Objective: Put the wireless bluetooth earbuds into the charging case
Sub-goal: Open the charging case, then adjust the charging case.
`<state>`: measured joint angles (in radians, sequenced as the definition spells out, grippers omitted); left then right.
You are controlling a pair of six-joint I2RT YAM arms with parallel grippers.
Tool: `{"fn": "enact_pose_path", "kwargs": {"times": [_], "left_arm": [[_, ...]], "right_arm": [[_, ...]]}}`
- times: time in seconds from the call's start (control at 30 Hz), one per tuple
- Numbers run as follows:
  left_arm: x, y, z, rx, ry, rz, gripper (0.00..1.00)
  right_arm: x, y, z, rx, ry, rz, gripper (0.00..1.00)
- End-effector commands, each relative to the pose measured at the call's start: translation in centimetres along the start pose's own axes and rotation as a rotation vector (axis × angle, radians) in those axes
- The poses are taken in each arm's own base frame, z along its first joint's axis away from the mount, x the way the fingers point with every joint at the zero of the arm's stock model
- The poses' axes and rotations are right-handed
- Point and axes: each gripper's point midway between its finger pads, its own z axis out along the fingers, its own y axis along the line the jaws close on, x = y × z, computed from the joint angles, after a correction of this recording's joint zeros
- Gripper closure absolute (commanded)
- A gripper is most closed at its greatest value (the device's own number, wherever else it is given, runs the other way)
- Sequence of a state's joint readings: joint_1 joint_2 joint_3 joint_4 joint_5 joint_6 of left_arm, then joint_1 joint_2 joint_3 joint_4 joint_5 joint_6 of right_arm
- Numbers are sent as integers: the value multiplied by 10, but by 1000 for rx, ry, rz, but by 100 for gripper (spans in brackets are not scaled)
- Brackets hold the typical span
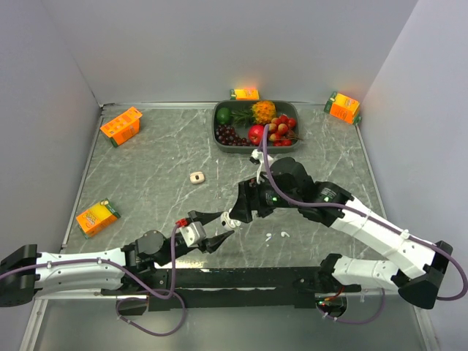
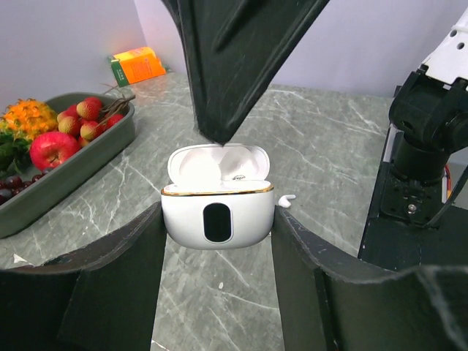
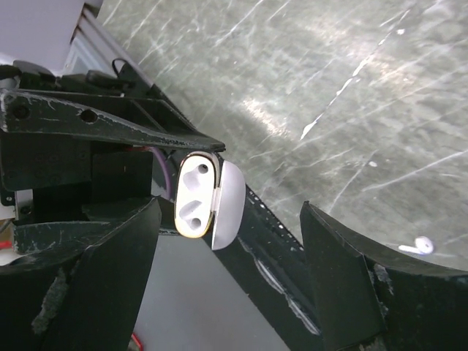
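Note:
My left gripper [image 1: 219, 232] is shut on the charging case [image 2: 217, 219], a white case with a gold rim, and holds it off the table with its lid open. In the right wrist view both sockets of the case [image 3: 196, 196] look empty. My right gripper [image 1: 234, 213] is open and empty. It hovers just above the open case, with one dark fingertip [image 2: 219, 110] close over the lid. Two white earbuds [image 1: 283, 235] lie on the table right of the grippers. One earbud shows in the left wrist view [image 2: 285, 199] and in the right wrist view [image 3: 418, 246].
A small cream rounded-square object [image 1: 196, 177] lies on the table's middle. A grey tray [image 1: 219, 137] of fruit stands at the back. Orange juice cartons stand at the left [image 1: 97, 217], back left [image 1: 121, 125], back [image 1: 245, 93] and back right [image 1: 342, 107].

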<state>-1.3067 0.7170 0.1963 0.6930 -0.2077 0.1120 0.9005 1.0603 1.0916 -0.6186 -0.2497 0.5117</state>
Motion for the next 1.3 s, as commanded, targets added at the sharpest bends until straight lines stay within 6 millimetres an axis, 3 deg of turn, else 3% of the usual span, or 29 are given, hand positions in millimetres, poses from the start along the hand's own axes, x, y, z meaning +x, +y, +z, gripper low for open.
{"fn": "enact_pose_path", "kwargs": {"times": [0.0, 0.07, 0.27, 0.63, 0.77, 0.97, 1.17, 1.27], "left_arm": [[-29, 4, 4, -22, -98, -18, 99], [-31, 4, 4, -20, -103, -12, 99], [-43, 6, 4, -25, -133, -11, 99], [-55, 14, -4, -58, -178, -22, 99], [-59, 14, -4, -53, -186, -23, 99], [-58, 13, -4, -49, -186, -29, 99], [-55, 13, -7, -52, -187, -56, 99], [-54, 14, -9, -62, -178, -69, 84]], "right_arm": [[-8, 18, 4, -103, -22, 19, 18], [-9, 22, 5, -124, -22, 31, 20], [-11, 27, 7, -175, -11, 74, 37], [-6, 16, 16, -141, 22, 90, 39], [-6, 19, 17, -157, 22, 90, 44], [-10, 24, 14, -185, -1, 81, 64], [-16, 28, 5, -198, -35, 41, 100], [-22, 31, -3, -201, -62, 3, 100]]}}
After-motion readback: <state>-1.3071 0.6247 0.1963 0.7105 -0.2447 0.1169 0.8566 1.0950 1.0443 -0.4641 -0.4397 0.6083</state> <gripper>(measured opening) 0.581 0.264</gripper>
